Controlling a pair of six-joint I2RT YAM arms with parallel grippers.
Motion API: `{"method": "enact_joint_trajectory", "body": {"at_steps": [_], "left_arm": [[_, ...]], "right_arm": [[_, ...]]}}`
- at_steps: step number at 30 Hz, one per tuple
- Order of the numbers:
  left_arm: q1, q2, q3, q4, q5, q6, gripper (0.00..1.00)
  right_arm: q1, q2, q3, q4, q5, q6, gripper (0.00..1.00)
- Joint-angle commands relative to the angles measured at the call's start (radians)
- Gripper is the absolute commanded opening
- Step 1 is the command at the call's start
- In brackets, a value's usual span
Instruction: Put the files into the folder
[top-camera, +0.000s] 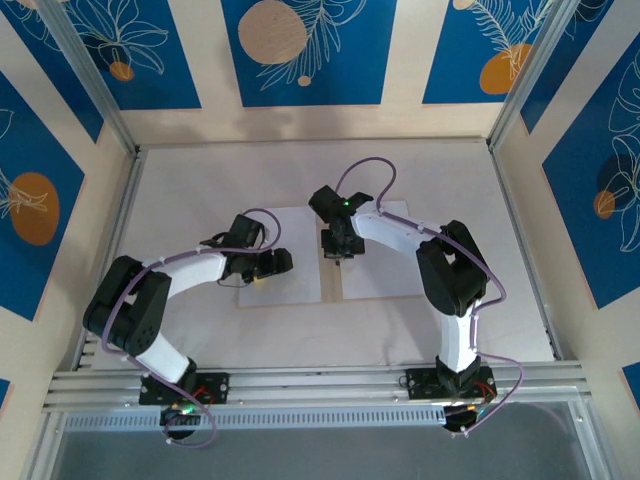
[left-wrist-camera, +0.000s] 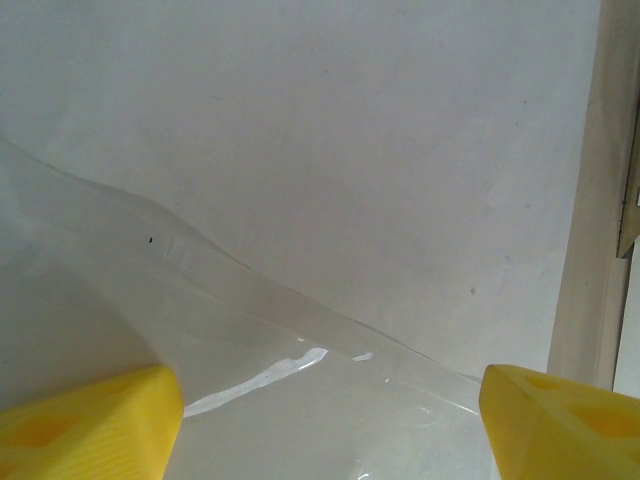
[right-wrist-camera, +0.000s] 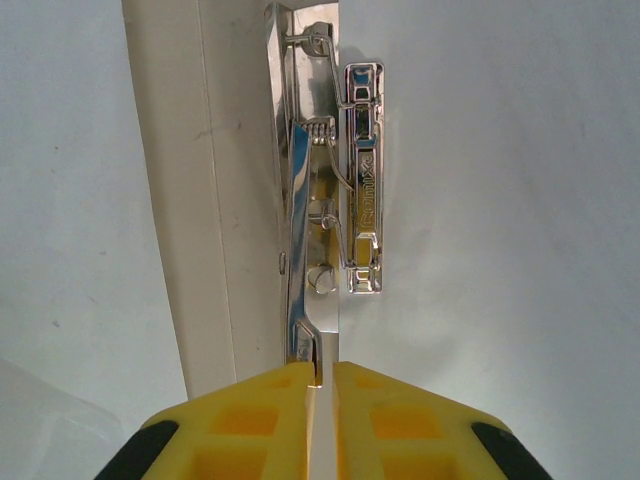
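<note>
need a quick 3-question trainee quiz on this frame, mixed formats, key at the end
1. True or false: the left fingers are shut.
2. What are the right fingers positioned at? A) a loose white sheet B) the metal clip C) a purple cable
3. Fill in: seen from above, the right gripper sits over the ___ between the two white panels.

Key:
1. False. They stand wide apart.
2. B. They are part open at the clip's lower end.
3. gap
</note>
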Motion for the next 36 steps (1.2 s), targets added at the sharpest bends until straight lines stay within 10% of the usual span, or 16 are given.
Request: {"method": "enact_joint_trajectory", "body": {"at_steps": [1, 36], "left_arm": [[0.008, 0.014, -0.015, -0.090, 0.022, 0.014, 0.79], [0.009, 0.022, -0.019, -0.084, 0.031, 0.013, 0.78]], "right_arm": [[0.002, 0.038, -0.018, -0.028, 0.034, -0.003, 0.14], [0.003, 0.074, -0.025, -0.010, 0.027, -0.002, 0.13]]}}
